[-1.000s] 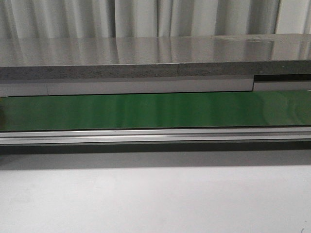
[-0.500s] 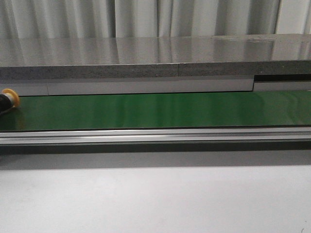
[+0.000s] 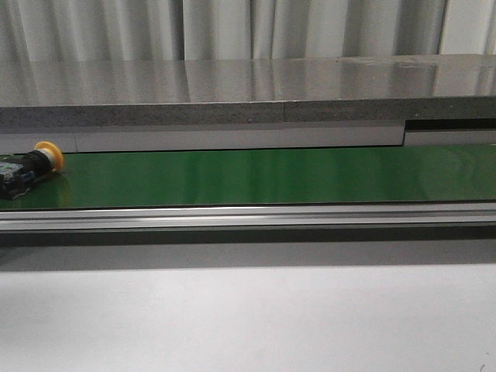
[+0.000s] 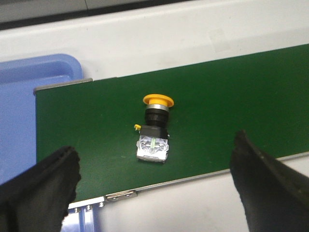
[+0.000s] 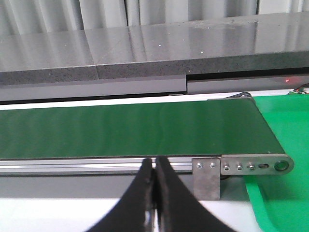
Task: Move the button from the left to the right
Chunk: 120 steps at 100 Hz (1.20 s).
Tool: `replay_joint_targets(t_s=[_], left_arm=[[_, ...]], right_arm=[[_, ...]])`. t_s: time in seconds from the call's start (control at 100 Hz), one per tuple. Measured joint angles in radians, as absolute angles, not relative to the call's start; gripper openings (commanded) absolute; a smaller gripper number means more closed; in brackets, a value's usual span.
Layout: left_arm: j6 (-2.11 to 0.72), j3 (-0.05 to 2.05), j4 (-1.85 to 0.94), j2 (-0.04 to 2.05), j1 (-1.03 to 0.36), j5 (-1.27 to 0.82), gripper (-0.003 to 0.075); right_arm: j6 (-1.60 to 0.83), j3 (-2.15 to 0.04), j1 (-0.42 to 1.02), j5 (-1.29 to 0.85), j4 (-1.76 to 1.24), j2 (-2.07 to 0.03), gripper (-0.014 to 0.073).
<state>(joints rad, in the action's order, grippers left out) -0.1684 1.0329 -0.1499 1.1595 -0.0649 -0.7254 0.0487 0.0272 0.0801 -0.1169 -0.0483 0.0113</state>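
Note:
The button (image 3: 29, 167) lies on its side on the green conveyor belt (image 3: 256, 177) at the far left, yellow-orange cap toward the right. In the left wrist view the button (image 4: 155, 129) lies on the belt (image 4: 231, 101), cap away from the camera, clear end with a green mark toward it. My left gripper (image 4: 155, 181) is open and empty, fingers (image 4: 46, 186) wide apart, above and apart from the button. My right gripper (image 5: 155, 166) is shut and empty, in front of the belt's (image 5: 125, 128) right end. Neither gripper shows in the front view.
A blue tray (image 4: 29, 92) sits beside the belt's left end. A green tray (image 5: 285, 125) lies at the belt's right end past the metal end bracket (image 5: 241, 168). A grey ledge (image 3: 248, 93) runs behind the belt and a white table (image 3: 248, 318) in front.
The button has come into the front view from the left edge and moved rightward along the belt; earlier it was not in view.

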Motion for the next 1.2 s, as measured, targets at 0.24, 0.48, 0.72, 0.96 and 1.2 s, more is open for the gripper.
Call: replay_joint_targets(t_s=[0.24,0.48,0.72,0.96,1.2], left_arm=[[-0.171,0.745,-0.164,0.829,-0.072,-0.484,0.0608],[-0.171,0.481,-0.163,0.55,-0.072,-0.301,0.0608],[-0.171,0.319,-0.163,0.433,-0.072,-0.119,0.0608],[-0.171,0.284,-0.163,0.434,-0.072,-0.075,0.0601],[-0.171,0.284,-0.163,0.434,-0.072,-0.069,0.0485]], right_arm=[[0.049,0.027,0.08,-0.117,-0.048,0.011,-0.0067],[0.049,0.027,0.08,-0.117,-0.048,0.011,-0.0067],[0.049,0.027,0.08,-0.117,-0.048,0.011,-0.0067],[0.049,0.027,0.08,-0.117,-0.048,0.011,-0.0067],[0.049,0.027,0.08,-0.117,-0.048,0.011,-0.0067]])
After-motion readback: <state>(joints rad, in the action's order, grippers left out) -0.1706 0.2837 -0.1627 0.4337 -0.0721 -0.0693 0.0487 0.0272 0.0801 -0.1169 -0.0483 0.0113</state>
